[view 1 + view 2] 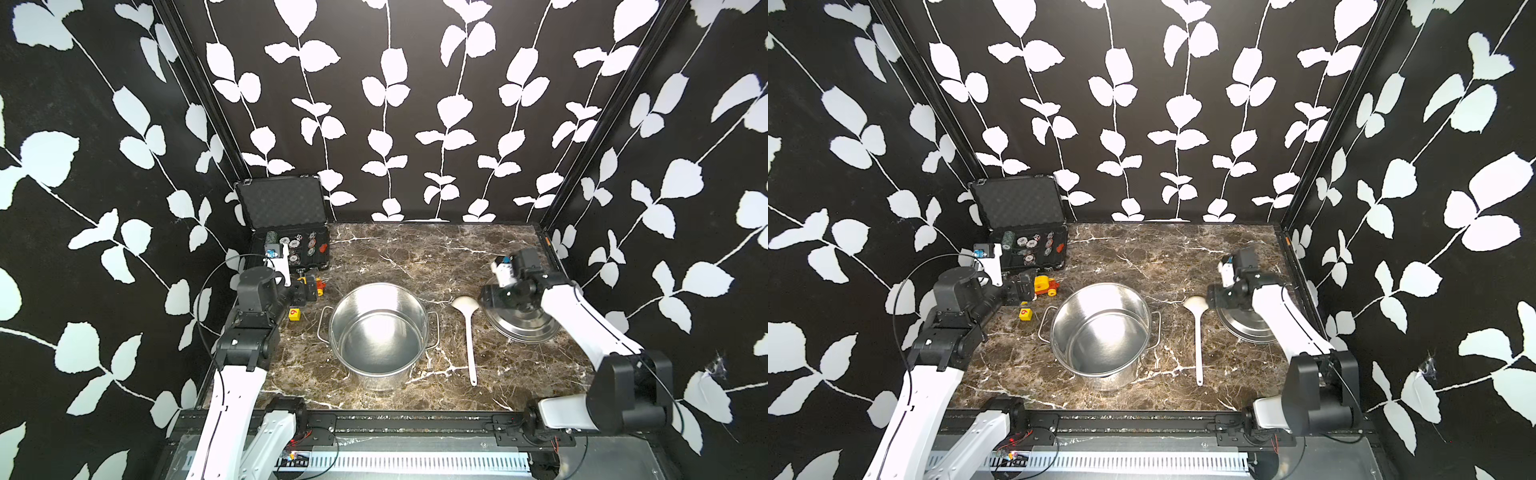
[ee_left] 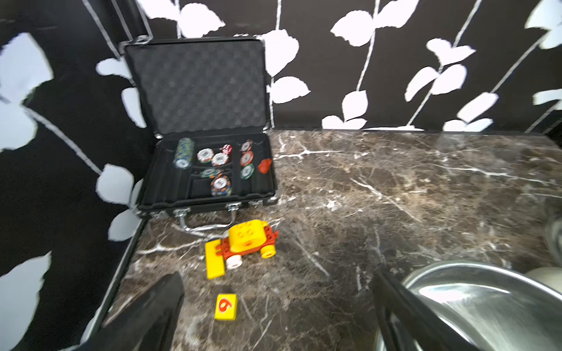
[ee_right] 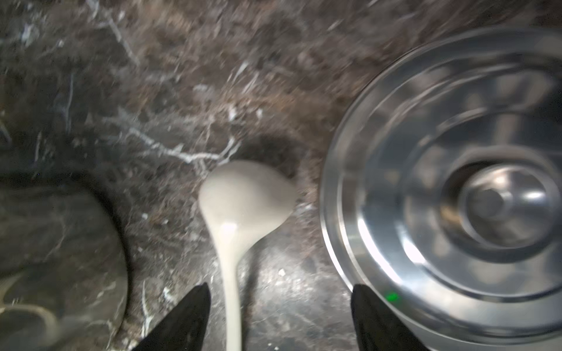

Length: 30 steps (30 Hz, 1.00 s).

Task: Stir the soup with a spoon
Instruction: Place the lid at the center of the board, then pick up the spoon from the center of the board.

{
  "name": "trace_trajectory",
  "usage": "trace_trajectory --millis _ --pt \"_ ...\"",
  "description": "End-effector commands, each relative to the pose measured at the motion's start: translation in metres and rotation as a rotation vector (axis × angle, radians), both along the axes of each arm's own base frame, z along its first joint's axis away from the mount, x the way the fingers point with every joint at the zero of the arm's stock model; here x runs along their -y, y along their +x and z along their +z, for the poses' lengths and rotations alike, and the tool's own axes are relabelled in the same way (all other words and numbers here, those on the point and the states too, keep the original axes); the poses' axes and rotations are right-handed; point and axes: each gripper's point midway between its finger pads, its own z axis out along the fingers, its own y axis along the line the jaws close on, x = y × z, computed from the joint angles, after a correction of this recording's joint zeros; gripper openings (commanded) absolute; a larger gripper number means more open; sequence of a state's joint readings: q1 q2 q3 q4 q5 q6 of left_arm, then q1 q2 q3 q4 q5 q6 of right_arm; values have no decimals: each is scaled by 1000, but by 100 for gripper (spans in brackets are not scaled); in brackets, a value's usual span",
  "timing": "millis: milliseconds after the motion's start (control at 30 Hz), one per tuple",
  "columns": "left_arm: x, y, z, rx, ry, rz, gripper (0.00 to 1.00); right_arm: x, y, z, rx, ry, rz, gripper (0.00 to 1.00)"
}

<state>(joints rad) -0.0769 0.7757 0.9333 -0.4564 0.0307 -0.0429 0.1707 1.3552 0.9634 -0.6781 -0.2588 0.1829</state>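
Observation:
The steel pot (image 1: pixel 374 303) (image 1: pixel 1100 328) stands mid-table, and only bare metal shows inside; no soup is visible. The white spoon (image 1: pixel 469 332) (image 1: pixel 1198 332) lies flat just right of the pot, bowl towards the back. My right gripper (image 1: pixel 488 301) (image 3: pixel 279 304) hovers open above the gap between the spoon's bowl (image 3: pixel 243 194) and the steel lid (image 1: pixel 528 324) (image 3: pixel 456 182). The spoon's handle lies well below the fingers and is not gripped. My left gripper (image 1: pixel 307 291) (image 2: pixel 276 278) stands wide open and empty, left of the pot.
An open black case of poker chips (image 1: pixel 291 245) (image 2: pixel 206 170) sits in the back left corner. A yellow and red toy car (image 1: pixel 318 284) (image 2: pixel 246 243) and a small yellow block (image 1: pixel 294 314) (image 2: pixel 225 307) lie in front of it, near my left gripper.

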Motion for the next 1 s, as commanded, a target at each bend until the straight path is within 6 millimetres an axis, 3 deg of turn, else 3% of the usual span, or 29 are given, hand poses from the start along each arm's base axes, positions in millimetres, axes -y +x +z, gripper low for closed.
trace_trajectory --millis 0,267,533,733,967 --pt "23 7 18 93 -9 -141 99 -18 -45 -33 -147 75 9 71" --pt "70 3 12 111 -11 -435 99 -58 -62 -62 -167 293 49 56" --pt "139 -38 -11 140 171 -820 99 -64 -55 -83 -161 318 47 39" --pt "148 -40 -9 172 207 -847 98 -62 -52 -89 -134 310 40 25" --pt "180 -65 -12 267 339 -1040 93 -65 -41 -80 -82 325 47 5"
